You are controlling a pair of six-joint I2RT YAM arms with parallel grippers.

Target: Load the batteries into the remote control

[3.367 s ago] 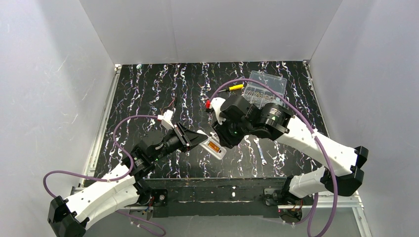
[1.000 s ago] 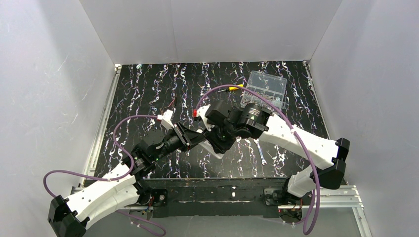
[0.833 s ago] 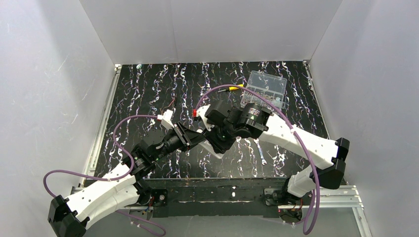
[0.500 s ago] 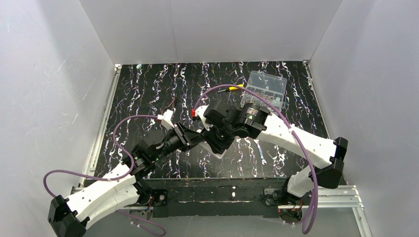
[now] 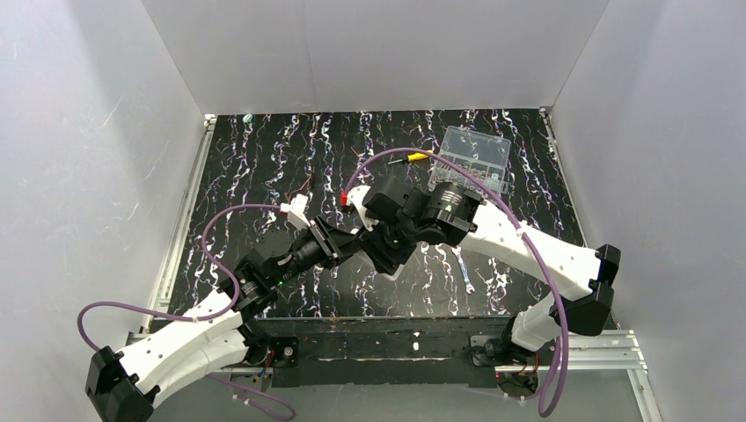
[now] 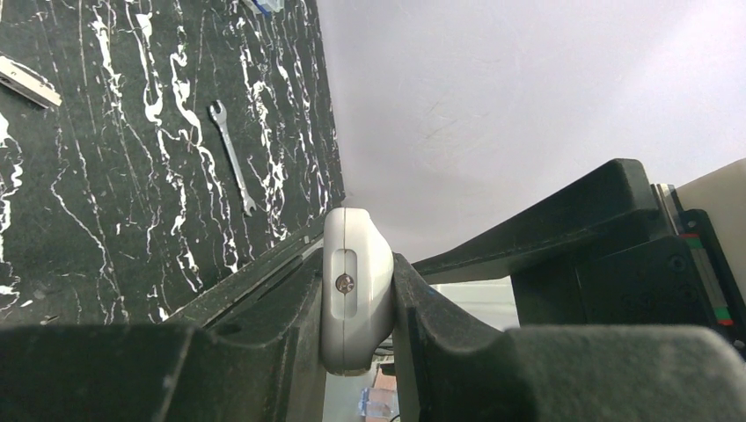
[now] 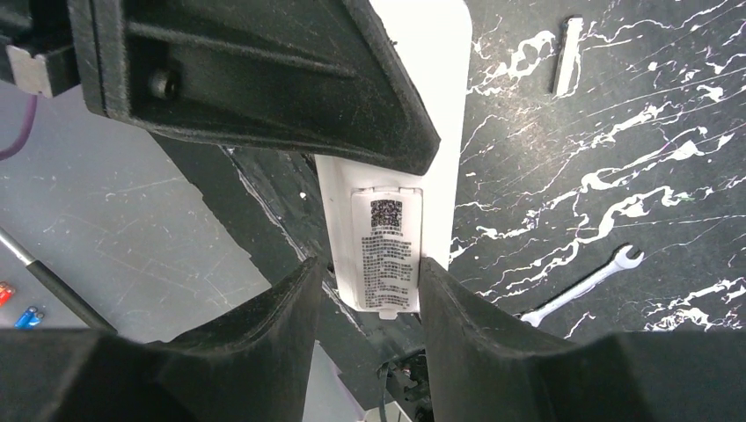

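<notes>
The white remote control [image 5: 393, 272] is held off the table between both arms. My left gripper [image 5: 346, 245] is shut on one end of it; the left wrist view shows that end [image 6: 354, 255] edge-on, pinched between the fingers [image 6: 356, 294]. My right gripper [image 5: 380, 255] is partly open at the other end. In the right wrist view the remote [image 7: 427, 105] shows its back, with a labelled cover [image 7: 385, 255] lying over the compartment between my right gripper's [image 7: 365, 290] fingers. The batteries are hidden.
A small wrench [image 5: 464, 271] lies on the black marbled table right of the grippers, also in the wrist views [image 6: 230, 154] [image 7: 581, 286]. A clear compartment box [image 5: 475, 158] and a yellow-handled screwdriver [image 5: 415, 157] sit at the back. A pale silvery stub [image 7: 567, 54] lies nearby.
3.9 s ago an orange battery showed in the remote's open compartment and my right gripper was above it. The right gripper has since come down and left onto the remote; little moved in the last second.
</notes>
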